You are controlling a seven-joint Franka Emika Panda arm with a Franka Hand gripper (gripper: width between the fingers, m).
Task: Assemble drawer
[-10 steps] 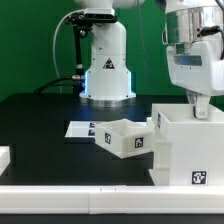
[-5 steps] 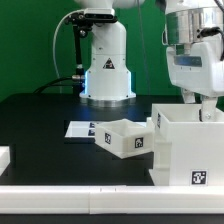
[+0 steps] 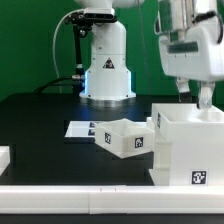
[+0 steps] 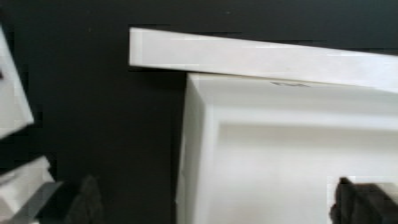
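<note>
Above large shell (image 3: 190, 150) on exterior view's right, end effector (image 3: 205, 100) hovered, fingers (image 4: 75, 200) spread wide apart; small tray (image 3: 125, 138) sat just beside shell on black worktop (image 3: 40, 125).

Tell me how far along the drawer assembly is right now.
About halfway. Done: the shell stands upright on the table with one tray in it. In hand: nothing; the gripper hovers open above the shell's rim. Left: a tray lies outside, beside the shell, not slid in. A white piece at the exterior view's left edge is too cropped to identify.
</note>
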